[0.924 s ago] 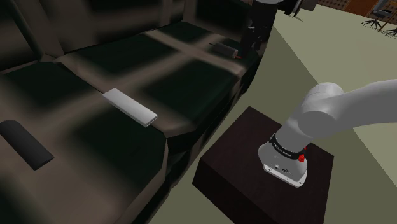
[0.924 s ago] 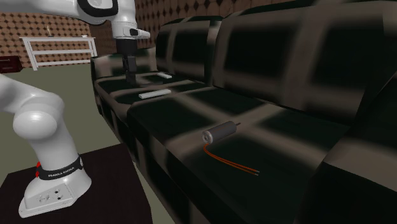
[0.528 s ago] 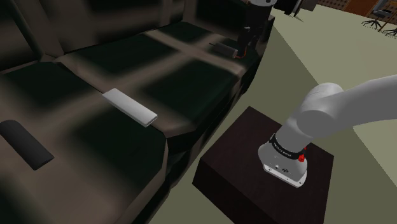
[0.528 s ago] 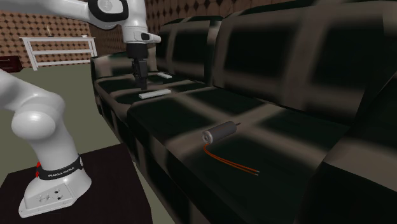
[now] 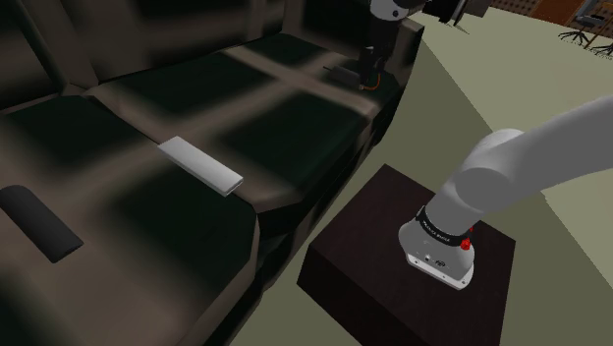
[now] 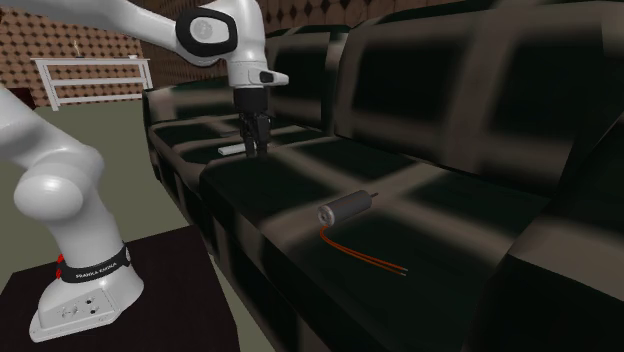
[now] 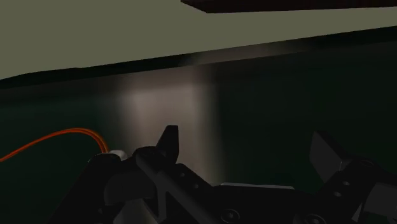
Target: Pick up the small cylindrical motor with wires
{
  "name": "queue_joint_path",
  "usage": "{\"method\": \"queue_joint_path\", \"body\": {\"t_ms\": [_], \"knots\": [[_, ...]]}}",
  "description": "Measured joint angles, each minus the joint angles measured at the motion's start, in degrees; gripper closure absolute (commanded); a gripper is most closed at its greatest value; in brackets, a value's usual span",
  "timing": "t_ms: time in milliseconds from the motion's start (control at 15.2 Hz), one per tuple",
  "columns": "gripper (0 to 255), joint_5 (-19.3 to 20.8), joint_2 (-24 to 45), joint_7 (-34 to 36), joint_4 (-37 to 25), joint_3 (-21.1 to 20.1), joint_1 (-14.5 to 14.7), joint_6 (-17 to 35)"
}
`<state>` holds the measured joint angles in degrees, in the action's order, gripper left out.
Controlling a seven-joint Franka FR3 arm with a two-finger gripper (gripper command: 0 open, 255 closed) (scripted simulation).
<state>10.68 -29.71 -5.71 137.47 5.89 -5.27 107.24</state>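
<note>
Shoulder view: the motor (image 5: 344, 71) lies on the far sofa (image 5: 196, 108) seat, near the gripper (image 5: 370, 79). Second exterior view: it lies flat, pin end pointing up-right at the sofa back, wires (image 6: 362, 257) in front. Probably light, hard, rolls easily; grab across its middle. Wrist view: fingers (image 7: 168, 143) wide apart, empty.

White arm (image 6: 55, 185), rounded links; dark joint cap (image 6: 204, 29); black lettered band (image 6: 92, 268), red marks (image 5: 465, 241) above base (image 6: 85, 300); all-black tool (image 6: 254, 148).

One cylindrical motor (image 6: 342, 211) with wires, one white flat bar (image 5: 200, 164), one dark flat bar (image 5: 37, 221), one sofa (image 6: 450, 90)
</note>
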Motion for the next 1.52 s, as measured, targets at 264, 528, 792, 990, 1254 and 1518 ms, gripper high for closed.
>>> {"method": "queue_joint_path", "body": {"t_ms": [264, 528, 792, 990, 1254, 1518], "knots": [[0, 1.48, 6.75, -3.41, -2.99, 3.14, -1.36, 4.94], [0, 1.80, 14.41, -6.78, -7.63, 5.93, -2.37, 9.12], [0, 1.12, 21.83, -10.51, -12.60, 8.45, -3.46, 12.73], [0, -0.24, 27.92, -13.36, -17.83, 9.85, -4.25, 14.36], [0, -1.22, 31.96, -14.91, -19.57, 10.55, -4.92, 17.01], [0, -1.38, 33.46, -14.73, -18.07, 10.60, -5.02, 19.99]]}}
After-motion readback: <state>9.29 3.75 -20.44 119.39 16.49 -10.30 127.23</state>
